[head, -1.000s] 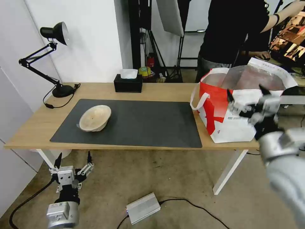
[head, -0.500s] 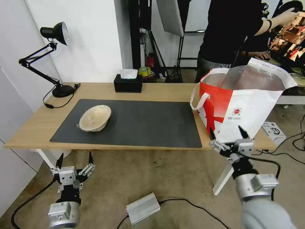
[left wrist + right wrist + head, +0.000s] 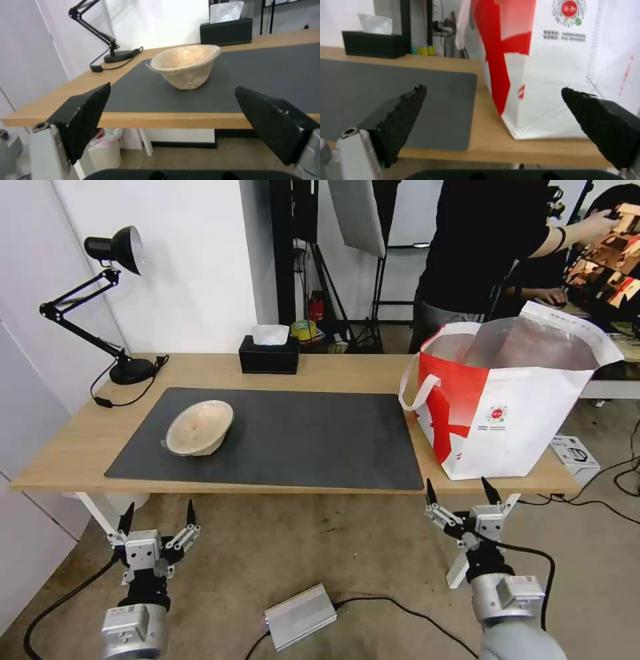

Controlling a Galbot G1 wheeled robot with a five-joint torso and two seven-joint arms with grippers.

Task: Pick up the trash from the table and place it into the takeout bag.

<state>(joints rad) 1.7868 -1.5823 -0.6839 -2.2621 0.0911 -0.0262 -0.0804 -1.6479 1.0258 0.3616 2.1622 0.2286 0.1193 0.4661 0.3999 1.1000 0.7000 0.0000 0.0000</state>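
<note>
Both sets of fingers spread wide, holding nothing. I've got the left gripper (image 3: 157,517) low, in front of the surface's (image 3: 80,447) front edge, pointed level twd the tan bowl (image 3: 199,427), which sits tilted on the dark mat (image 3: 300,440). Right gripper (image 3: 461,497) sits just in front of the front edge, near the takeout bag (image 3: 513,413), which stands upright at the surface's right end. Black tissue box (image 3: 269,355) at the back edge, desk lamp (image 3: 113,300) back-left. Silver box (image 3: 300,617) w/ cables on the floor.
</note>
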